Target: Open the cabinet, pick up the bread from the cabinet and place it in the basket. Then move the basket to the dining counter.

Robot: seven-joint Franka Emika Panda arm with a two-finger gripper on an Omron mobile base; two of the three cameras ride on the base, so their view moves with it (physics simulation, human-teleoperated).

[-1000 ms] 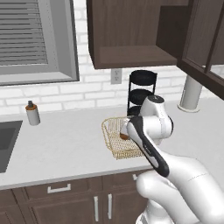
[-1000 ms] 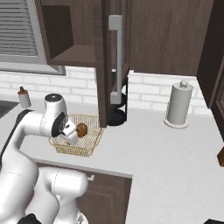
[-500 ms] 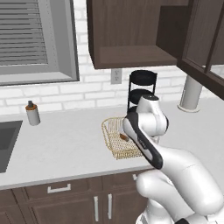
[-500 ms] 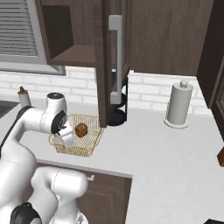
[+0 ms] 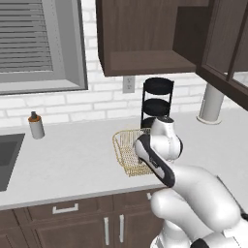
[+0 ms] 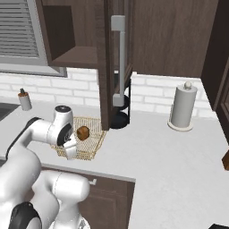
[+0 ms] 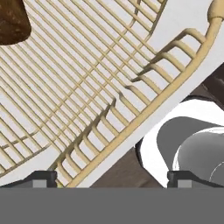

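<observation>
Inside the basket (image 6: 87,142) lies the bread (image 6: 82,133); beside it the gripper (image 7: 112,177) hangs wide, empty.

White brick wall (image 5: 58,104) behind a pale worktop (image 5: 68,155) — blinded window (image 5: 34,43) left, dark lower cabinets (image 5: 68,227).

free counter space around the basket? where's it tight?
Bare worktop between the bottle and the basket, and between the black rack and the paper towel roll. Tight at the basket: bread inside, open claw over its near rim, rack just behind.
</observation>
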